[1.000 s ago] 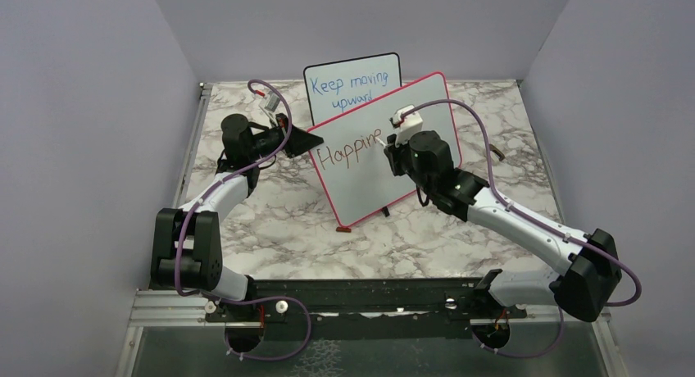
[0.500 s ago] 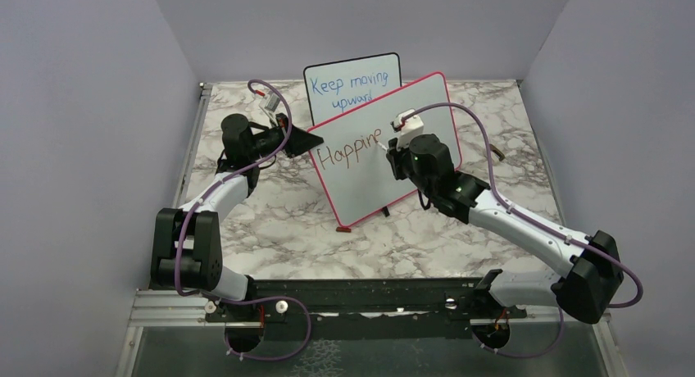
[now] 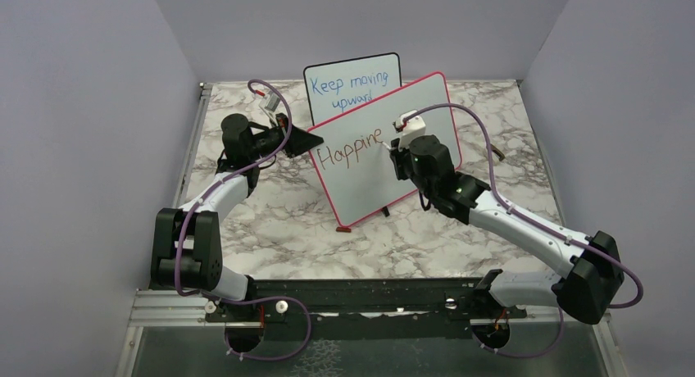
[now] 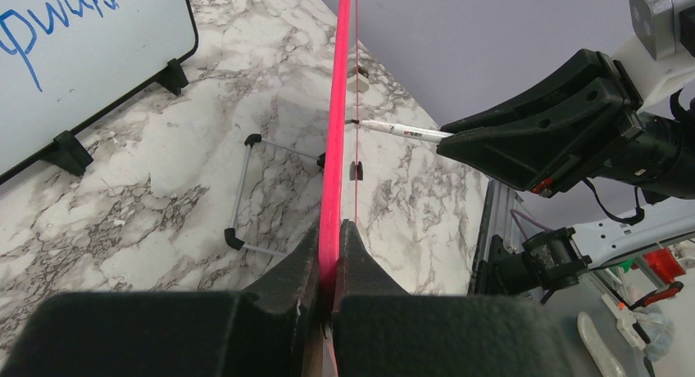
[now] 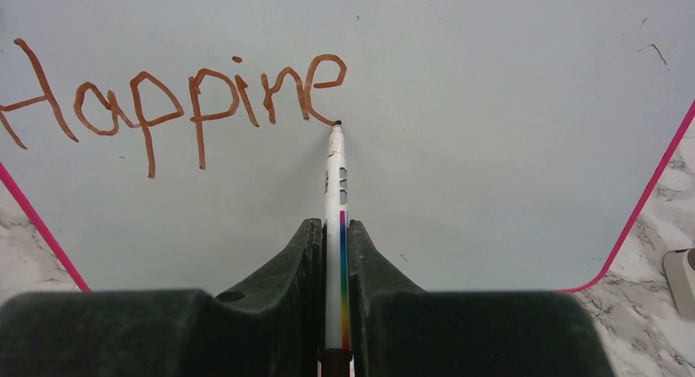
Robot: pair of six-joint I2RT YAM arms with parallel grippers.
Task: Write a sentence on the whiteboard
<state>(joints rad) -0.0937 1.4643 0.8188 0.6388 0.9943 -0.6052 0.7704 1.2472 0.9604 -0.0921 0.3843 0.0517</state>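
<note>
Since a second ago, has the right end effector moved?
Yes, slightly: the right end effector, carrying the marker, drifted right and down along the whiteboard, toward its pink right edge.

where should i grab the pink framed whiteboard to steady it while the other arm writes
By its left edge, coming in edge-on from the side, one finger on each face. The whiteboard is a thin panel standing on edge, so its frame fits a narrow pinch. The left gripper is clamped there, clear of the sentence.
</note>
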